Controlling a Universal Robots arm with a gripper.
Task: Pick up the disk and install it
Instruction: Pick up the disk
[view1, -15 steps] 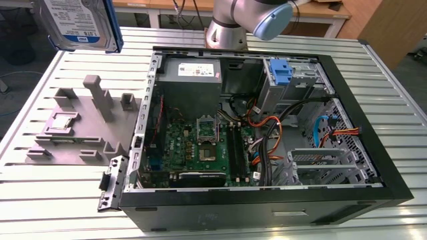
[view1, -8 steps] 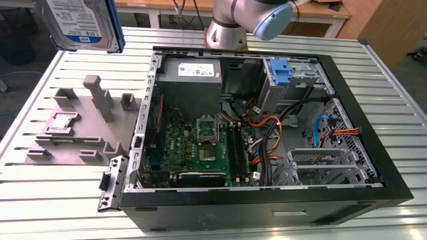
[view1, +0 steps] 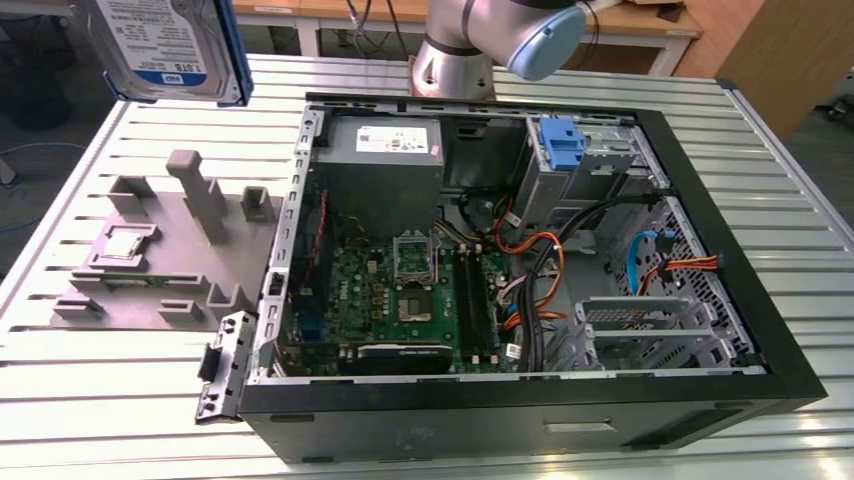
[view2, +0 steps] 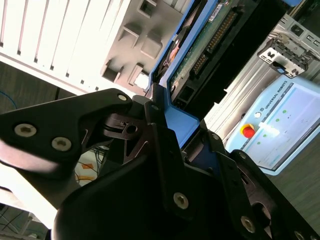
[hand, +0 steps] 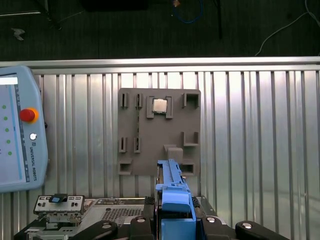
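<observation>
The disk (view1: 167, 45) is held aloft at the exterior view's upper left, well above the grey holder (view1: 160, 260) on the slatted table (view1: 134, 390), free to be carried. Its blue bracket (hand: 175, 200) is clamped edge-on by the gripper (view2: 172, 132). Beside the holder, the computer case (view1: 534, 250) lies opened, its bays exposed.

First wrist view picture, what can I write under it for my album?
The robot's hand holds the disk edge-on above the metal table, grey tray and small silver chip.
</observation>
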